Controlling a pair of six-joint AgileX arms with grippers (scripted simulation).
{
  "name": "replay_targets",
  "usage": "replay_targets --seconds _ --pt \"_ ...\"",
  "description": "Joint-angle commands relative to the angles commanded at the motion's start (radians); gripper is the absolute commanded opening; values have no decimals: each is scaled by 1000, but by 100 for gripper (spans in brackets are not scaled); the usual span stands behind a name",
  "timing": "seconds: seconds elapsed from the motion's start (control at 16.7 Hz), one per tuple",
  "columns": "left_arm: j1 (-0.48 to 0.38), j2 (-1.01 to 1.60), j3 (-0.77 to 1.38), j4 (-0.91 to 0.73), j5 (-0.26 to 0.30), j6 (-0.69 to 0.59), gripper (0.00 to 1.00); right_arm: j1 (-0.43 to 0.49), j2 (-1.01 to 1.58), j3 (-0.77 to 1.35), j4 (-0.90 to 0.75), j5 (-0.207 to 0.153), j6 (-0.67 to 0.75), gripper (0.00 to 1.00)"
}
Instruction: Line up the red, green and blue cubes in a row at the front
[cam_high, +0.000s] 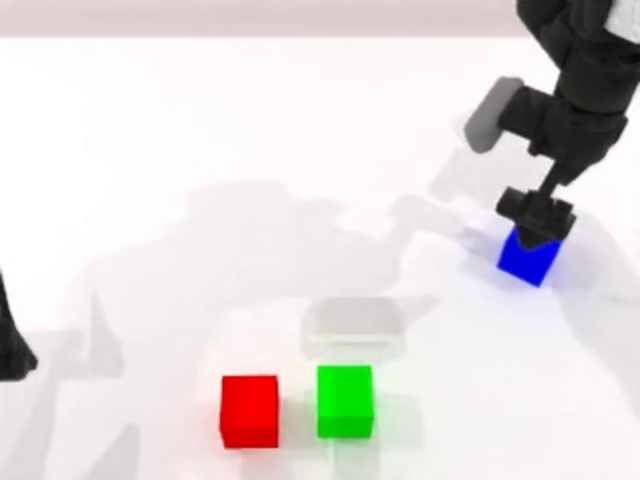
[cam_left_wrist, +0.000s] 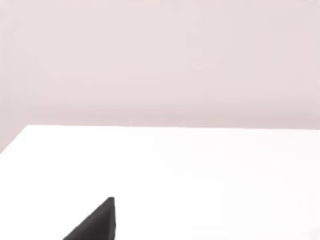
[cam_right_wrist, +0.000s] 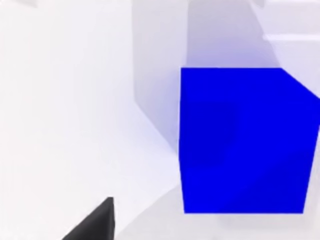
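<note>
The red cube (cam_high: 249, 410) and the green cube (cam_high: 345, 401) sit side by side near the table's front edge, a small gap between them. The blue cube (cam_high: 528, 256) lies apart at the right, farther back. My right gripper (cam_high: 539, 232) hangs directly over the blue cube's back edge, open and holding nothing. In the right wrist view the blue cube (cam_right_wrist: 245, 142) looms large and close, resting on the table, and one dark fingertip (cam_right_wrist: 97, 222) shows beside it. My left arm (cam_high: 12, 345) is parked at the table's left edge; one of its fingertips (cam_left_wrist: 97, 222) shows over bare table.
The white table (cam_high: 200, 150) carries only the arms' soft grey shadows, one just behind the green cube. Bare surface lies to the right of the green cube along the front.
</note>
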Motion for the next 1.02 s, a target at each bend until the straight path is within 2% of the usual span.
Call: replay_targets --seconds 0.3,0.66,0.96,1.02 --pt "0 0 0 0 0 0 100 -2 10 -36 43 0 -1 100" --pt "0 0 0 0 0 0 100 1 78 -181 264 1 3 100" --pt "0 0 0 0 0 0 100 2 85 -192 277 1 3 100" --pt "0 0 0 0 0 0 100 2 85 -192 277 1 3 92"
